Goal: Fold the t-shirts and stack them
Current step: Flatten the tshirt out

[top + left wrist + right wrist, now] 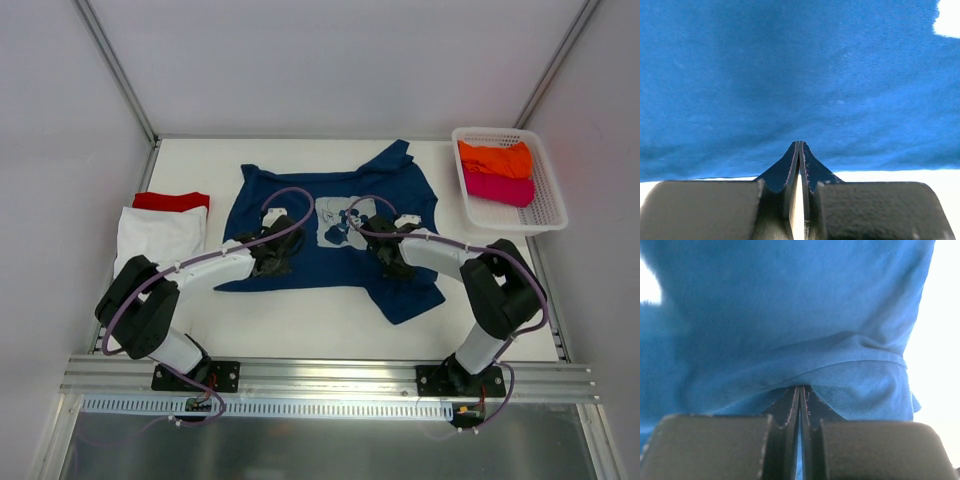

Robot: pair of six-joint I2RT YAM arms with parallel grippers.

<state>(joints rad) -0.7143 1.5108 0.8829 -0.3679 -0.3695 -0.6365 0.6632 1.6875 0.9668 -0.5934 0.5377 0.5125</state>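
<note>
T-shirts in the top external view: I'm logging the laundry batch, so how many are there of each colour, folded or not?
navy blue t-shirt: 1
white t-shirt: 1
red t-shirt: 1
orange t-shirt: 1
magenta t-shirt: 1
Total: 5

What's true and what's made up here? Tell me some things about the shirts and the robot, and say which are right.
1. The navy tee lies spread out on the table. True.
2. The orange tee is in the basket. True.
3. The white tee is in the basket. False: it lies at the table's left side, on top of the red tee.
4. The left hand and right hand are wide open. False: both are shut, at the navy tee's near side.
</note>
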